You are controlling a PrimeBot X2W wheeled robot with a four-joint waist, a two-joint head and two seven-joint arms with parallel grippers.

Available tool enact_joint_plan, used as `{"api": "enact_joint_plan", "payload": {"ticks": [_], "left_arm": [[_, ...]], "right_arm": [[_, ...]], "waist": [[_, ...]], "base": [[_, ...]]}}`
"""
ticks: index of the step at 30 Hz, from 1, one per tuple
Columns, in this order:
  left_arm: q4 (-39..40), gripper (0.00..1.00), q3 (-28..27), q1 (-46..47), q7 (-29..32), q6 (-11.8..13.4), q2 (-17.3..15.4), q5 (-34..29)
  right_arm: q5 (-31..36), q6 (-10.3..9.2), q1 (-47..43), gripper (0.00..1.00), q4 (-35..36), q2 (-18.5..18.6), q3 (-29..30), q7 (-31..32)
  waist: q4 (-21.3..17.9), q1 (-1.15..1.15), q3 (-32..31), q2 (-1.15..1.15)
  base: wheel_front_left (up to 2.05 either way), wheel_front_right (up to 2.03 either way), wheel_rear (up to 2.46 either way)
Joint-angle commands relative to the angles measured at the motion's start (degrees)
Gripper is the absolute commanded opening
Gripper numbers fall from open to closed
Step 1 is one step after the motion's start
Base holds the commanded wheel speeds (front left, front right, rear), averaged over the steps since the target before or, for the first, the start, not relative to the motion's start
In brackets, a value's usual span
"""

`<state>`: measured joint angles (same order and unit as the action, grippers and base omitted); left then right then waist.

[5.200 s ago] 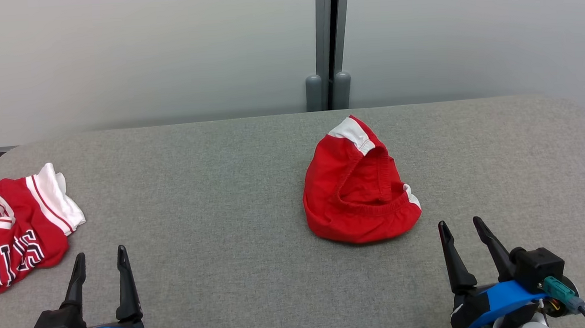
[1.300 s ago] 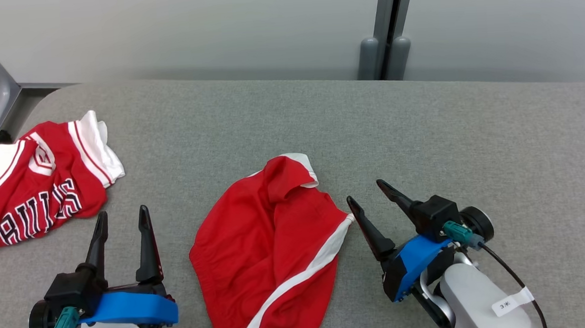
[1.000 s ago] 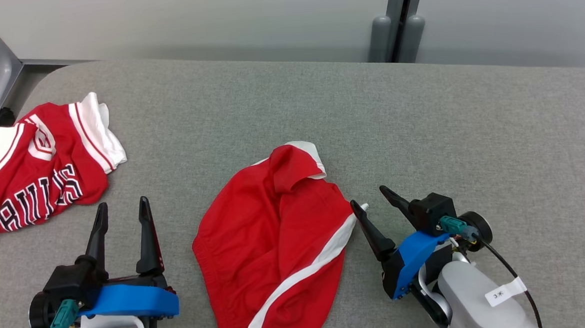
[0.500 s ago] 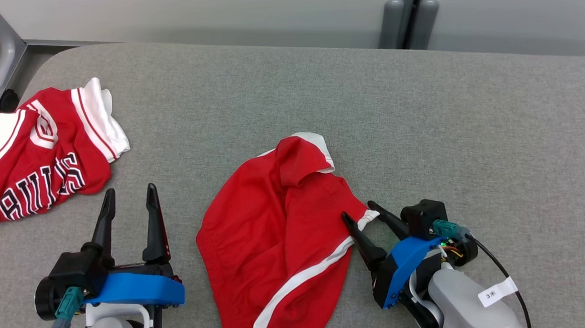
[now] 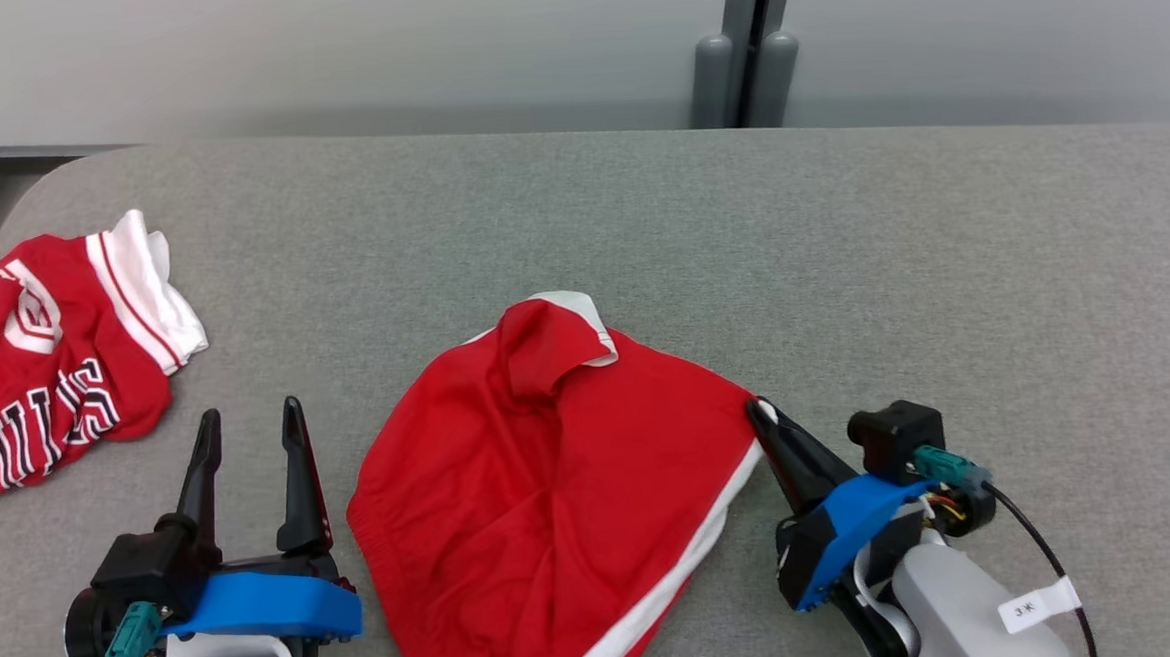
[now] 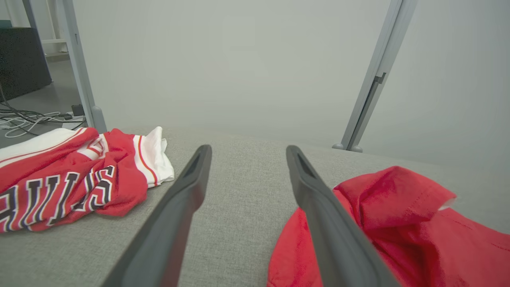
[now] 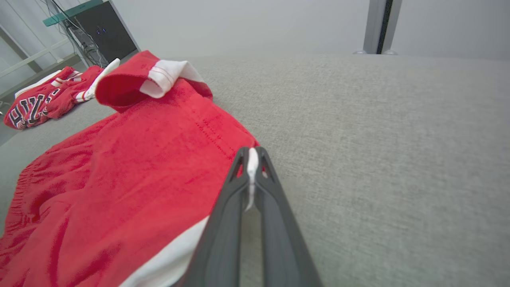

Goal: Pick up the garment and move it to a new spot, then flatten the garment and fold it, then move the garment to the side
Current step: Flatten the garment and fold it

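At red shorts' (image 5: 552, 470) right corner, right gripper (image 5: 762, 411) clamped on white hem (image 7: 251, 165), likely to tug flat; left gripper (image 5: 250, 426) fingers apart, idle.

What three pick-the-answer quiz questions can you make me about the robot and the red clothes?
1. Where on the grey table is the lettered jersey?
A) at its left end
B) at its right end
C) in the middle

2. How many garments lie on the table?
A) one
B) two
C) four

3. What is the right gripper doing?
A) standing wide open
B) pinching a corner of the red shorts
C) holding the jersey

Answers:
1. A: the head view shows the jersey far to the left, apart from the shorts.
2. B: the jersey and the shorts make two.
3. B: the right wrist view shows white trim squeezed between the shut fingers.
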<state>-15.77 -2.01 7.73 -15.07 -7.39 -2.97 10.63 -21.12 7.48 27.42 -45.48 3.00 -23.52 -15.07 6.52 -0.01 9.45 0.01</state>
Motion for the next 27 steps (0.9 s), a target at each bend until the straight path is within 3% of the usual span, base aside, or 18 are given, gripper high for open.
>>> {"api": "enact_joint_plan", "payload": {"ticks": [1,12,16,17,18,27], "left_arm": [[0.00,1.00,0.11,-0.55,-0.15,0.14,0.13,0.38],[0.13,1.00,1.25,-1.65,-0.15,0.81,0.13,1.03],[0.11,1.00,1.24,-1.67,-0.15,0.84,0.11,1.13],[0.06,1.00,1.36,-1.64,-0.15,0.84,0.12,1.15],[0.04,1.00,1.38,-1.62,-0.15,0.83,0.11,1.15],[-0.36,1.00,0.92,-2.54,-0.15,0.55,0.11,0.32]], "right_arm": [[1.23,0.02,-2.21,0.00,1.68,0.91,2.19,-0.15],[6.97,0.02,-17.56,0.00,12.82,3.19,18.99,-0.15],[7.18,0.03,-21.01,0.00,14.81,2.13,21.11,0.09],[7.32,0.02,-21.71,0.45,15.62,1.88,21.20,0.06],[7.10,0.03,-22.32,1.00,16.34,1.67,21.03,0.07],[10.63,0.03,-22.67,1.00,25.07,0.47,22.12,-0.12]], "waist": [[-1.46,0.01,-1.00,-0.01],[-6.13,0.01,-2.23,-0.01],[-7.02,0.01,-2.31,-0.01],[-7.22,0.01,-2.31,-0.01],[-7.41,0.01,-2.33,-0.01],[-7.99,0.01,-3.74,-0.01]], "base": [[0.00,0.00,0.00],[0.00,0.00,0.00],[0.00,0.00,0.00],[0.00,0.00,0.00],[0.00,0.00,0.00],[0.00,0.00,0.00]]}}
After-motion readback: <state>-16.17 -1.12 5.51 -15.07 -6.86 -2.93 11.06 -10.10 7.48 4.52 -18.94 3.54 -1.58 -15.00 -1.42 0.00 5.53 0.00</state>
